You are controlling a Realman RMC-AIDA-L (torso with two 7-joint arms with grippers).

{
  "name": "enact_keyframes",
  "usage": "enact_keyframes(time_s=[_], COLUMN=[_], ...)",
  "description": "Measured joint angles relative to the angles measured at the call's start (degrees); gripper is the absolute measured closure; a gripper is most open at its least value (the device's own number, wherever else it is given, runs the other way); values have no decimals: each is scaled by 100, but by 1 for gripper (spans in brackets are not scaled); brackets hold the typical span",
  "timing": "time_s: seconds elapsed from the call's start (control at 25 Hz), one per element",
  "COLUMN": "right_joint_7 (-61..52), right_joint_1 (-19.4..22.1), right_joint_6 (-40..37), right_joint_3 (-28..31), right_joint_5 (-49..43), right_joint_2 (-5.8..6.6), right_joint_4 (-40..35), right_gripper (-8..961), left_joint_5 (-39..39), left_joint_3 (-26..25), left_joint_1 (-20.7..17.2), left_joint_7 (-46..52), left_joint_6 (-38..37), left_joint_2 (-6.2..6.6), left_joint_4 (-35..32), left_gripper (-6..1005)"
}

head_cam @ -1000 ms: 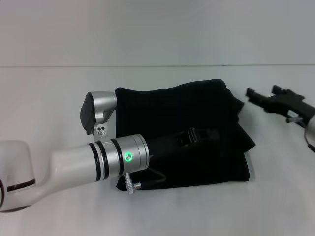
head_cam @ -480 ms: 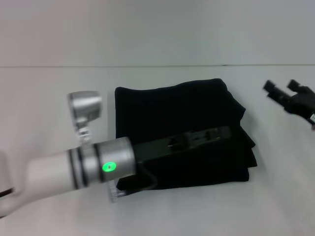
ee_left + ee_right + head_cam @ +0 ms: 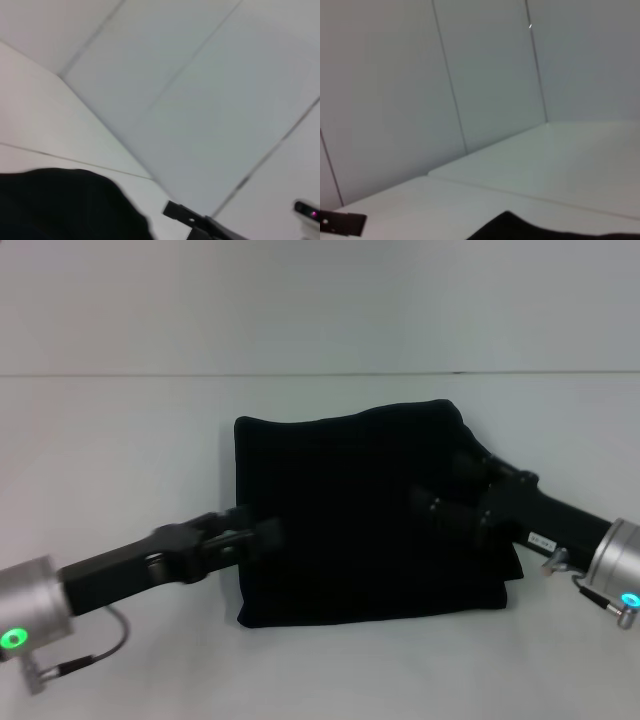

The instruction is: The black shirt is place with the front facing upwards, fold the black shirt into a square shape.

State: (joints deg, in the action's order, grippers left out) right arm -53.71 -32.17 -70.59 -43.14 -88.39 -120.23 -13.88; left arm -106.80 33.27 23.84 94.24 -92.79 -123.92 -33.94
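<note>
The black shirt lies folded into a compact, roughly square bundle in the middle of the white table. No lettering shows on it. My left gripper reaches in low from the left, and its tip is at the bundle's left edge. From the right, my right gripper comes in over the bundle's right part, dark against the dark cloth. A corner of the shirt shows in the left wrist view, with the tip of the right gripper beyond it. In the right wrist view only an edge of the shirt shows.
The white table spreads out on all sides of the bundle, with a pale wall behind it. Loose cables hang from both wrists, near the left cuff and the right cuff.
My left arm has drawn back from across the shirt to its left edge. The right arm has swung in from the far right onto the shirt's right side.
</note>
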Motion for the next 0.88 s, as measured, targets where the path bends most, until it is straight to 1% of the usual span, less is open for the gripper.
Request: enact_keyframes(time_s=[0.08,0.16,0.28,0.6,0.88], right_joint_7=[-25,-42,-57,-60,-61], right_joint_1=[-69,-106,-109,-22,-11], right_joint_6=[282,520,833,1193,1129], right_joint_3=[-68,-130,-209,-221,-202], right_joint_5=[-3,-3,-5,-10,2], right_joint_2=[0,0,2,18,18], right_joint_4=[121,196,269,406,414], right_gripper=[36,36,37,37,36], left_joint_5=[14,10,1,1,1], left_joint_3=[-67,-189,-307,-313,-312], left_joint_1=[-186,-261,-291,-283,-296], left_joint_7=[-40,-41,-37,-5,37], left_joint_6=[-8,-35,-89,-74,-51], left_joint_2=[2,12,25,30,36], left_joint_4=[-187,-238,-226,-213,-218], left_gripper=[116,76,78,80,80])
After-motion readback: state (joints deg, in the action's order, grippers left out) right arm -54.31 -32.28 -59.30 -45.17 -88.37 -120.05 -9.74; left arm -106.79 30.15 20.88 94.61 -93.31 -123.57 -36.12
